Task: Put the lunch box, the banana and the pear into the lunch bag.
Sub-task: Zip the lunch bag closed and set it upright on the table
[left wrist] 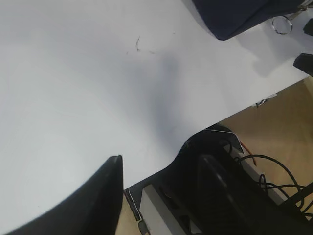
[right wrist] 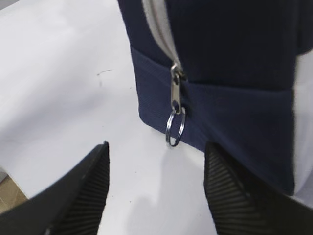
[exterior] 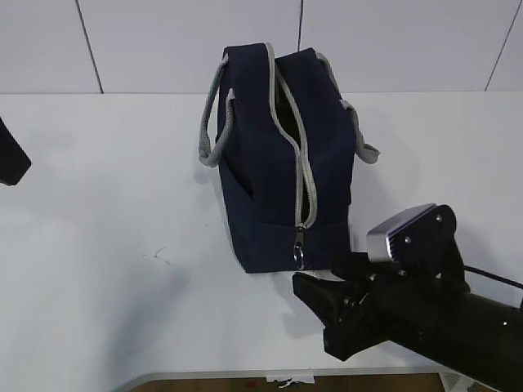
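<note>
The navy lunch bag (exterior: 274, 163) stands upright mid-table, grey handles drooping on both sides. Its grey zipper runs over the top and down the near end, where the slider and a metal ring (exterior: 299, 255) hang. A dark gap shows between the zipper edges near the top. My right gripper (exterior: 331, 282) is open just in front of that near end, and the ring (right wrist: 175, 128) hangs just beyond its fingers (right wrist: 93, 186) with nothing between them. My left gripper (left wrist: 164, 161) is open and empty over the table's front left. The lunch box, banana and pear are out of view.
The white table (exterior: 122, 286) spreads around the bag, with a small dark scuff (exterior: 157, 256) left of it. Its front edge (exterior: 245, 376) is close to my right arm. Below that edge the left wrist view shows a black base and cables (left wrist: 264, 176).
</note>
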Controlling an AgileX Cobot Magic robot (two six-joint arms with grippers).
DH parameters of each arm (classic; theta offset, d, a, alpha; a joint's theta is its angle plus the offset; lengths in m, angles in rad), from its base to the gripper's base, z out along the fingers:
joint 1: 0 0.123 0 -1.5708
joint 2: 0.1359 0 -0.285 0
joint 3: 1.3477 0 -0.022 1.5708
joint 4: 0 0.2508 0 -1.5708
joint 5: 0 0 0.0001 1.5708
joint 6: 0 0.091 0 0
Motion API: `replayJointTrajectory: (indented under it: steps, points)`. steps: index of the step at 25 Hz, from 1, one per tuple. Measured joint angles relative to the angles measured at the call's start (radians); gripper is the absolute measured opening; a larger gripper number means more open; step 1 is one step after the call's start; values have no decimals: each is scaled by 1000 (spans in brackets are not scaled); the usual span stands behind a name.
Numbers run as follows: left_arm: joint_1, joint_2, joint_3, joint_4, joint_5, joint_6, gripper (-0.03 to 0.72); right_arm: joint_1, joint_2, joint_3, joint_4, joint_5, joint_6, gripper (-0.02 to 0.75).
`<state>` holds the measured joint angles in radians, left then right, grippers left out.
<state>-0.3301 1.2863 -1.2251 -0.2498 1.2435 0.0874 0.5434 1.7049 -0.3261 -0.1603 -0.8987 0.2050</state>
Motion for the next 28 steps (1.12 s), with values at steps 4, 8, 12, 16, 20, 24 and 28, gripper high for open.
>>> replayJointTrajectory:
  steps: [4, 8, 12, 16, 20, 24, 28]
  points:
    - [0, 0, 0, -2, 0, 0, 370, 0, 60, -31, -1, -29, 0, 474]
    - [0, 0, 0, -2, 0, 0, 370, 0, 107, -65, -2, -35, 9, 474]
    - [0, 0, 0, -2, 0, 0, 368, 0, 137, -85, -2, -40, 15, 473]
    - [0, 0, 0, -3, 0, 0, 366, 0, 161, -113, -3, -40, 18, 454]
    - [0, 0, 0, -6, 0, 0, 361, 0, 185, -124, 1, -42, 18, 416]
    - [0, 0, 0, -9, 0, 0, 353, 0, 190, -126, 26, -42, 20, 372]
    - [0, 0, 0, -9, 0, 0, 351, 0, 190, -126, 30, -57, 25, 306]
